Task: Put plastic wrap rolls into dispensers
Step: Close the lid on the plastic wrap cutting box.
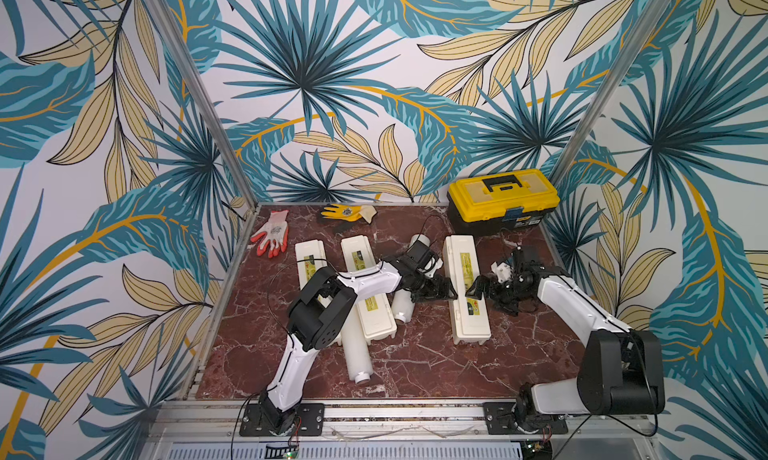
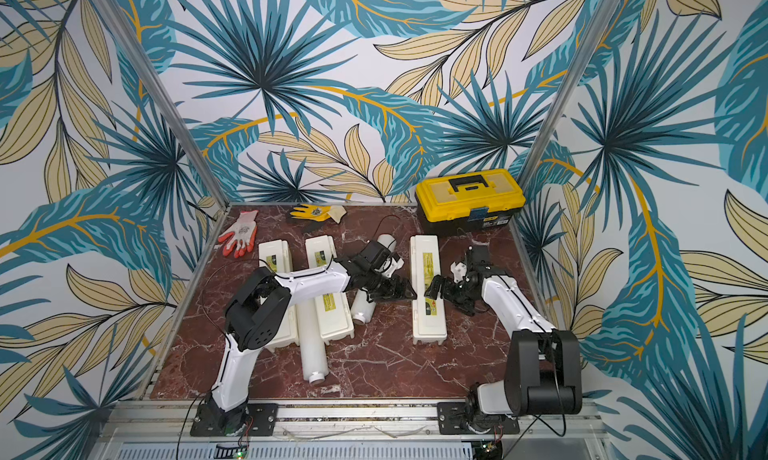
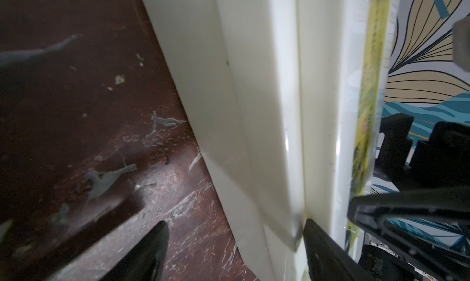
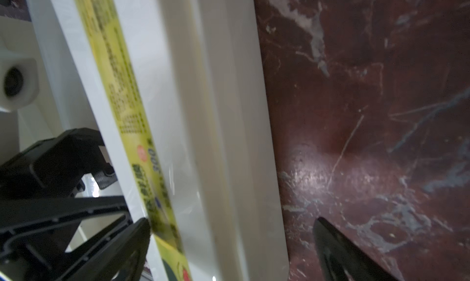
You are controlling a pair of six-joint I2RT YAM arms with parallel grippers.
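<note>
Dispenser (image 1: 459, 250) sits between left tool (image 3: 235, 223) and right tool (image 4: 232, 222), both open, perhaps touching.

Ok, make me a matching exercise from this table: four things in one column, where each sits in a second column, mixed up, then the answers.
Things:
1 toolbox
2 orange glove
3 yellow glove
4 right-hand white box

Places:
A back left corner
B in front of the toolbox
C back right corner
D along the back edge, between the orange glove and the toolbox

Pairs: 1-C, 2-A, 3-D, 4-B
</note>
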